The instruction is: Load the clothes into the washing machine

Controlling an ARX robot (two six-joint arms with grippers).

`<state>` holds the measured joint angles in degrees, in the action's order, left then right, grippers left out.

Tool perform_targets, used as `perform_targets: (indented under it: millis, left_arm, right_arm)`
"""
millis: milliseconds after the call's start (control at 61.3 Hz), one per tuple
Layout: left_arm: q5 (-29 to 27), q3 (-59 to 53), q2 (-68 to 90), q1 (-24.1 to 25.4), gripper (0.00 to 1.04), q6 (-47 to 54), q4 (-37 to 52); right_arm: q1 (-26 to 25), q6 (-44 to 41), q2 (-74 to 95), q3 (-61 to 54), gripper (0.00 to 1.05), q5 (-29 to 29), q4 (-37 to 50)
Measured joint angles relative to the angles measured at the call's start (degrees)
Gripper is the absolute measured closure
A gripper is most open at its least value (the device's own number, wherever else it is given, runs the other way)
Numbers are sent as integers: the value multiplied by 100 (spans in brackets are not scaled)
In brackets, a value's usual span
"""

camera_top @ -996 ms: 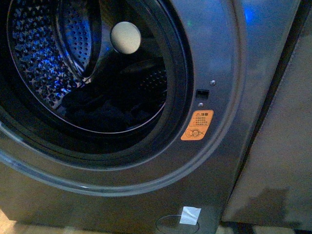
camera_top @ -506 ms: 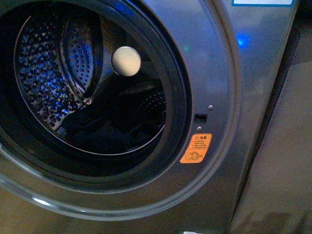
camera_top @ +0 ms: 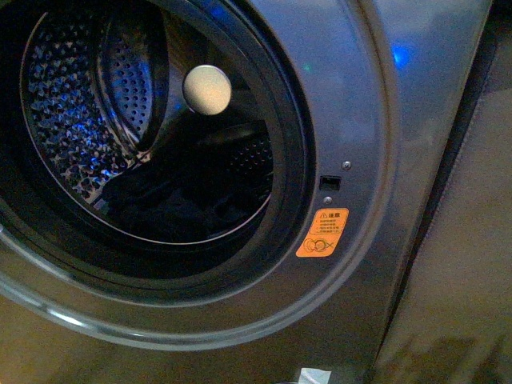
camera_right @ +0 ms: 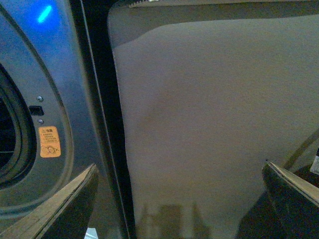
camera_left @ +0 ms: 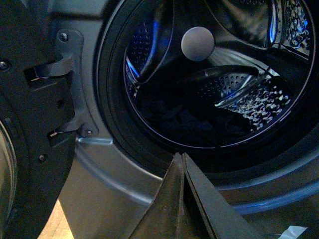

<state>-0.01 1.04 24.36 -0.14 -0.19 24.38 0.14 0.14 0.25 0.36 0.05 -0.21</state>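
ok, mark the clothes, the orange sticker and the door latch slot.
clothes (camera_left: 184, 122), left wrist view, dark heap on drum floor.
orange sticker (camera_top: 322, 233), front view, its centre.
door latch slot (camera_top: 329, 182), front view, the dark opening.

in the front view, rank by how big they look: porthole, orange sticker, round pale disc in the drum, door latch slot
1. porthole
2. orange sticker and pale disc: look alike, and the disc sits deeper, so unranked
3. latch slot
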Motion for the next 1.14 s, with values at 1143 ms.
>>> perform_targets:
  millis: [1143]
  left_arm:
    - [0,0,-2406,0,76,0,-2426]
  right_arm:
    - [0,0,0,0,7,0,0]
